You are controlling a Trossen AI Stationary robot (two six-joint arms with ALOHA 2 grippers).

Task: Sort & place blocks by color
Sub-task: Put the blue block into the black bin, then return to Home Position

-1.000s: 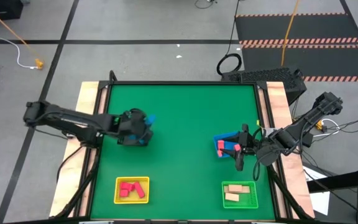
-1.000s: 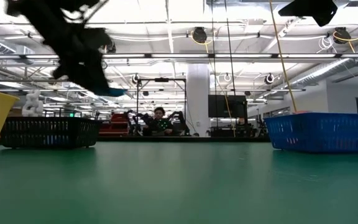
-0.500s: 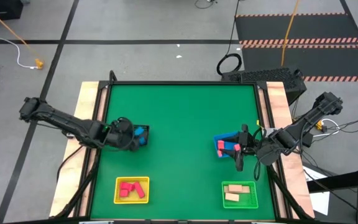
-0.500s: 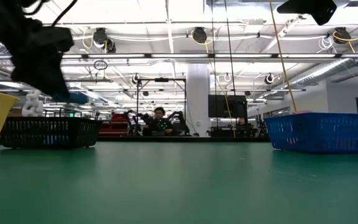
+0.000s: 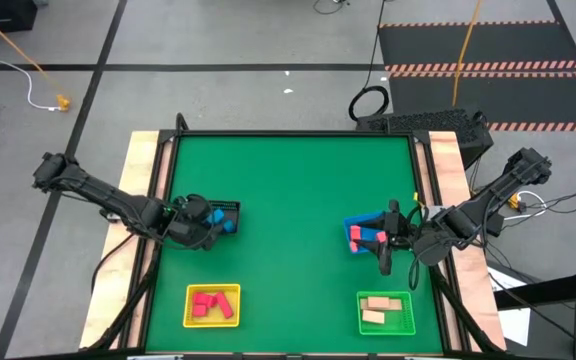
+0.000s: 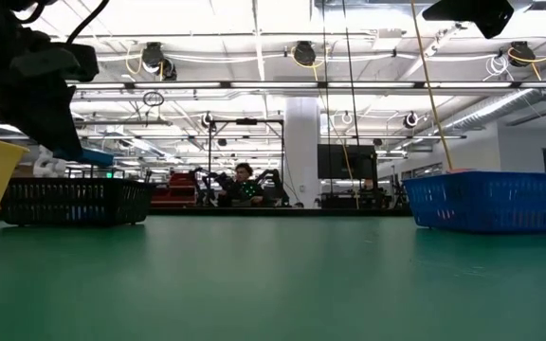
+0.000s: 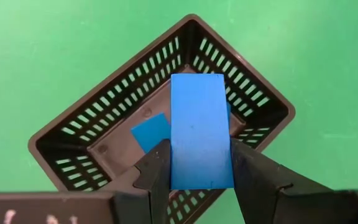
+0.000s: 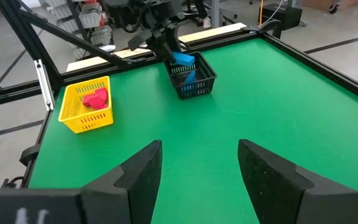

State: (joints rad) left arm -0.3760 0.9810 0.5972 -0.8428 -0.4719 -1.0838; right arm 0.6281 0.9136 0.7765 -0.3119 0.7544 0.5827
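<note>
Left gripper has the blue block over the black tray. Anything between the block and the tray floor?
Yes. The left gripper holds the blue block above the open black tray; another blue block already lies inside, partly beneath the held one.

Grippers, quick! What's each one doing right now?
Left gripper: closed on a blue block, above the black tray.
Right gripper: open, holding nothing.

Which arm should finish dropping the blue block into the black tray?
Left. The left gripper already holds the blue block directly above the black tray; the right gripper waits open, far across the table.
</note>
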